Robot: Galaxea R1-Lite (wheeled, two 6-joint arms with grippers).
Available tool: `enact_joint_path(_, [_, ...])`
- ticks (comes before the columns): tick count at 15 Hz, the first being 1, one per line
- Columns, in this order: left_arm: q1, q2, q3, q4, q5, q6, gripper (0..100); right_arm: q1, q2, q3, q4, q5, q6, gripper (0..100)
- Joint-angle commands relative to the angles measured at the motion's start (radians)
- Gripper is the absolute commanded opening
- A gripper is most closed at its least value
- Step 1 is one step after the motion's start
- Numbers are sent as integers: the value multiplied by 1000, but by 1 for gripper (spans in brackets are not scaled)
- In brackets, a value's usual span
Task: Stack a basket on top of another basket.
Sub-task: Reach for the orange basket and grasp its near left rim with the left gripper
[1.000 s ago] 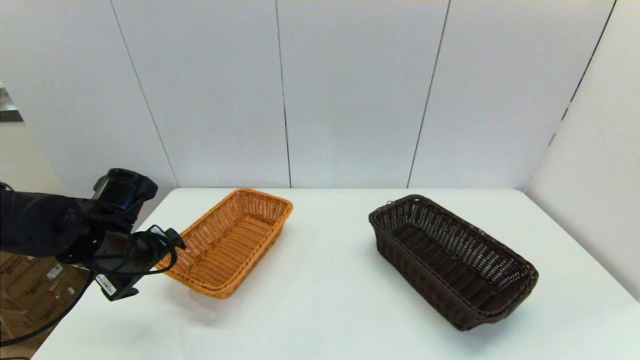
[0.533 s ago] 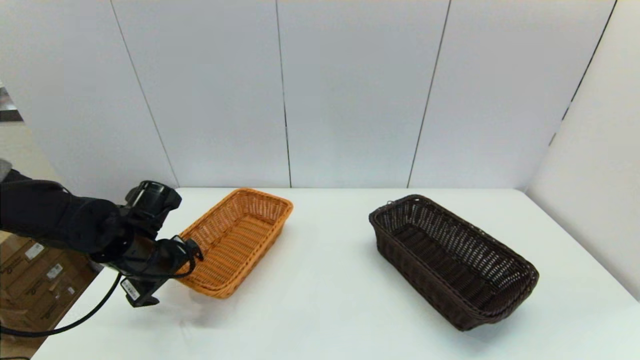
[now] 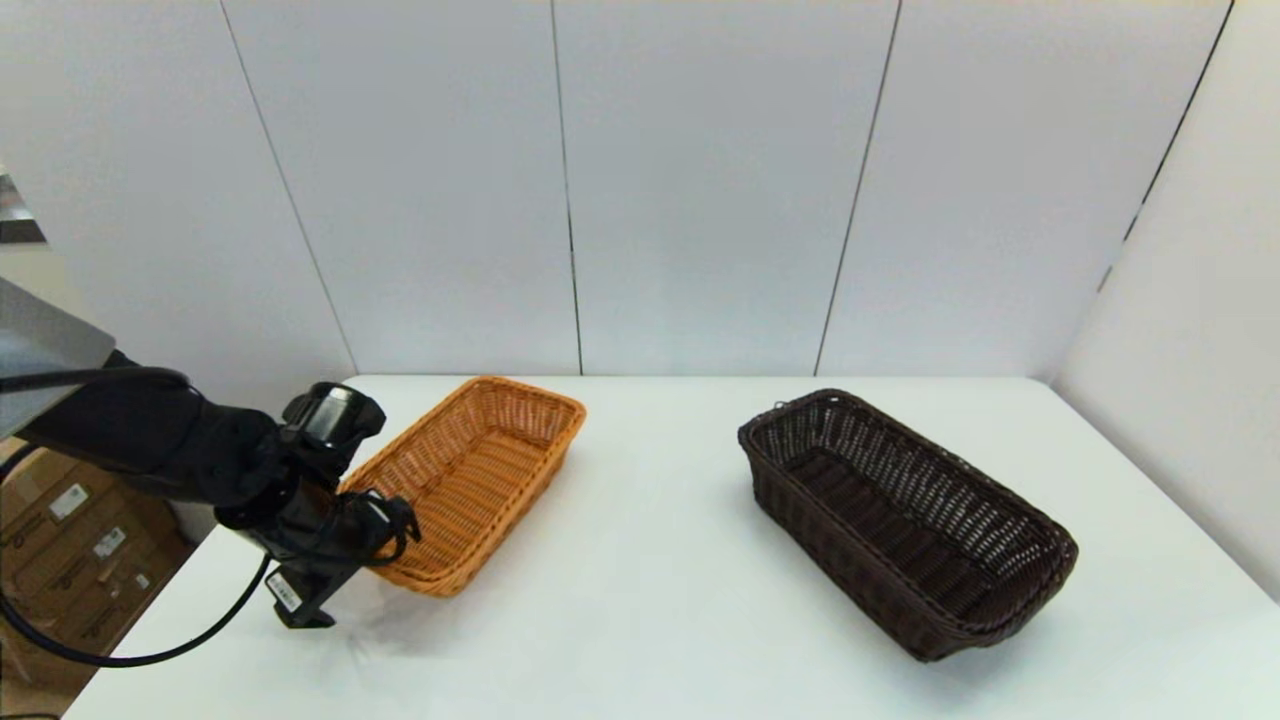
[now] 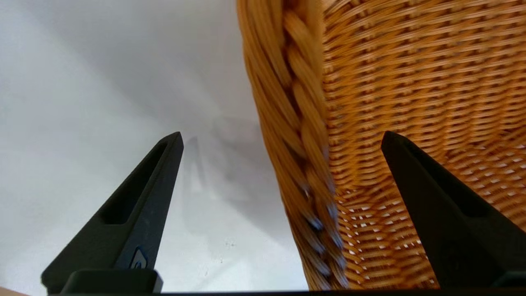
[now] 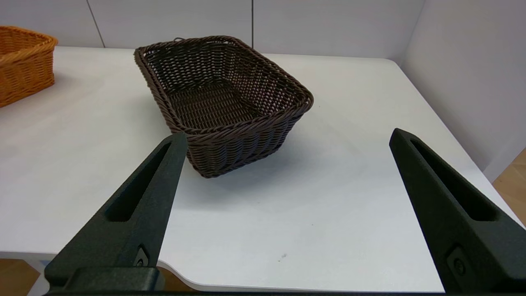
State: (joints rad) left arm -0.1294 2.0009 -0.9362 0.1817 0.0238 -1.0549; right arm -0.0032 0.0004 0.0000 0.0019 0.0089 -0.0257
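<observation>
Inspector: Walls?
Clerk: Pale grey panels (image 3: 700, 180) with thin dark vertical seams behind; another plain panel (image 3: 1180, 330) angles in on the right.
Inspector: Furniture?
Clerk: One white table (image 3: 650, 600), rounded corners.
Inspector: Beyond it?
Clerk: Cardboard boxes (image 3: 70, 540) at far left; wood-toned floor (image 5: 511, 185).

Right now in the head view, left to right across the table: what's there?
left gripper, open astride the near-left rim of the orange-tan basket → bare stretch of white table → dark brown basket. The right gripper is out of that view.
</observation>
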Motion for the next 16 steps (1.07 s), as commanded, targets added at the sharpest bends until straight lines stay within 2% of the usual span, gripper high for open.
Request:
enact_joint_path(1, [1,16,-10,2,-5,-8,100,0,-2,2,0,0,0,100])
enact_joint_path(2, [2,13,-15,2,-5,-7,0,0,-2,2,1,0,0,100])
enact_joint_path(16, [30,-74,-19,-4,-44,-7,0,0,-2,2,0,0,1,100])
